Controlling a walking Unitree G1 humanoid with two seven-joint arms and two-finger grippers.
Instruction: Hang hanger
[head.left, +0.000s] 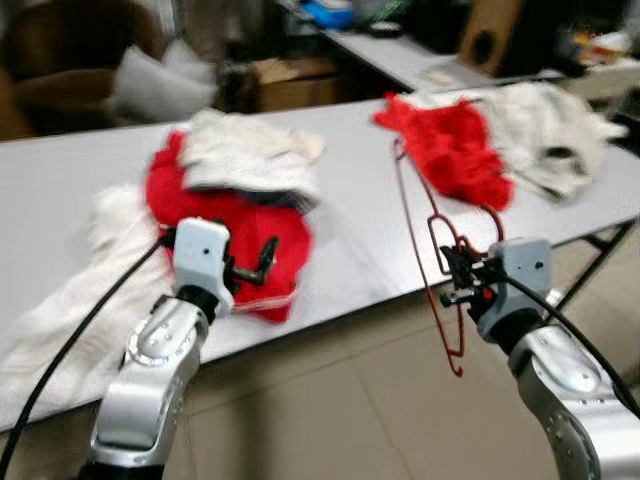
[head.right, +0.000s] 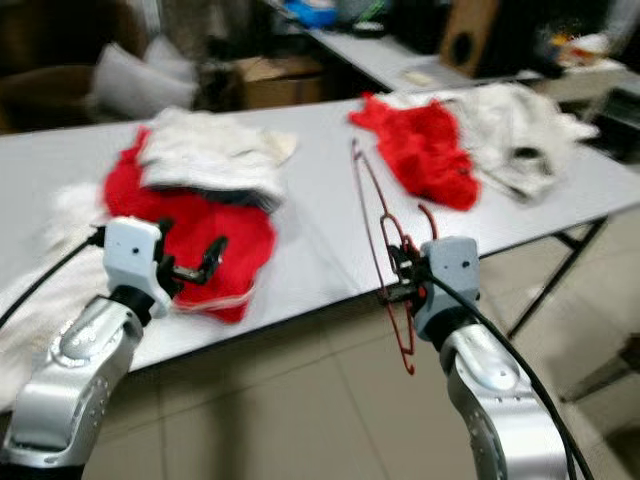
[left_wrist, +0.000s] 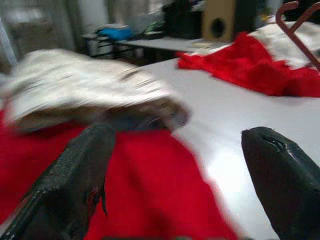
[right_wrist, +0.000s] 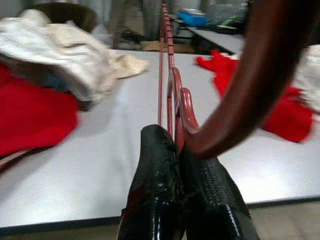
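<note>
A thin red hanger (head.left: 430, 250) stands nearly on edge at the table's front edge, its hook (right_wrist: 265, 75) close to the right wrist camera. My right gripper (head.left: 452, 280) is shut on the red hanger near its hook, its fingers (right_wrist: 165, 195) pressed together on the wire. My left gripper (head.left: 255, 262) is open over a red garment (head.left: 235, 235) with nothing between its fingers (left_wrist: 75, 185). A white garment (head.left: 245, 155) lies on top of that red one.
The grey table (head.left: 350, 210) runs across the view, with tiled floor (head.left: 350, 410) in front. A second red garment (head.left: 455, 145) and a white one (head.left: 550, 135) lie at the right end. More white cloth (head.left: 70, 310) lies at the left. Desks and a speaker box (head.left: 490, 35) stand behind.
</note>
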